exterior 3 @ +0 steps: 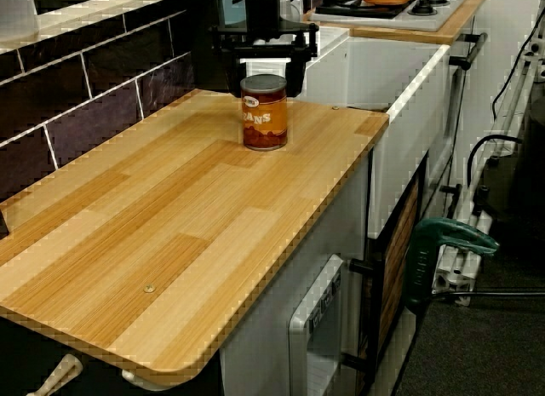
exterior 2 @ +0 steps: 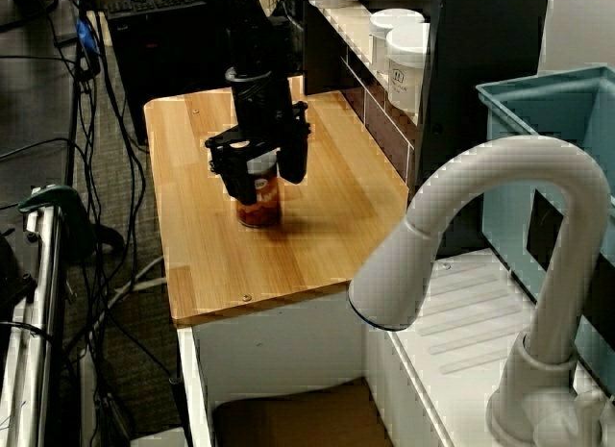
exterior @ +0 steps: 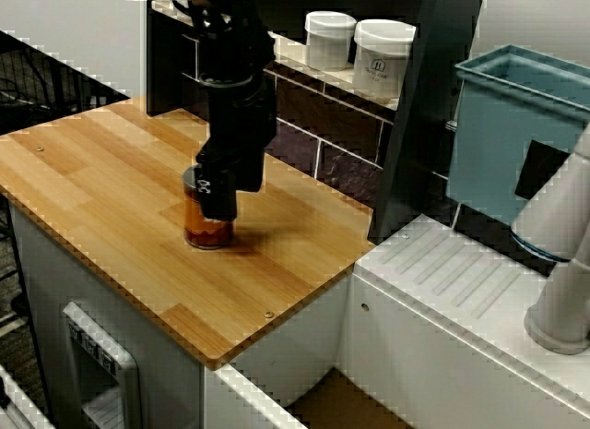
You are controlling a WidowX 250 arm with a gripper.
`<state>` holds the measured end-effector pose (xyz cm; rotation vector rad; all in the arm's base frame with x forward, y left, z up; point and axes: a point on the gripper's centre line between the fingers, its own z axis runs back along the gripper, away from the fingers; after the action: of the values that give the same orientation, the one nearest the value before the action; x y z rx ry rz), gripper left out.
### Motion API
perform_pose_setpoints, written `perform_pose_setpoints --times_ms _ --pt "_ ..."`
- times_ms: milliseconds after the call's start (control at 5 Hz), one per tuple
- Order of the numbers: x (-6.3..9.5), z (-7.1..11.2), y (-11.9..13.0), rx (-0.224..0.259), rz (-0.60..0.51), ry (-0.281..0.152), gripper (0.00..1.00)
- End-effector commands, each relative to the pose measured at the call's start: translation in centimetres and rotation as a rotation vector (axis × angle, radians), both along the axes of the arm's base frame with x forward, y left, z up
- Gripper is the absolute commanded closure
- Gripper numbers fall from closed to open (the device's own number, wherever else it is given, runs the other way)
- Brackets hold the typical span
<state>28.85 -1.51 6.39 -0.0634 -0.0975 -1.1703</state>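
Tin can, upright on the wooden countertop, at about 1 o'clock from the board's middle in the low view along the counter. The body is orange-brown with a printed label whose lettering ends in "ANS"; the lid is bare grey metal. The black gripper is beside the can, on its sink side, released, its fingers spread wider than the can. Contact cannot be told. In the view from the side, white lidded jars stand on the ledge at 1 o'clock from the can. In the view from above, a white faucet stands at 4 o'clock.
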Motion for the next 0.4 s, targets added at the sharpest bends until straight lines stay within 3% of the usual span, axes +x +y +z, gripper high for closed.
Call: perform_pose_setpoints --times_ms 0,200 --pt "-0.8 2.1 1.4 0.002 -0.041 -0.016 0.00" --pt "-1.3 2.6 2.8 0.006 -0.070 -0.029 0.00"
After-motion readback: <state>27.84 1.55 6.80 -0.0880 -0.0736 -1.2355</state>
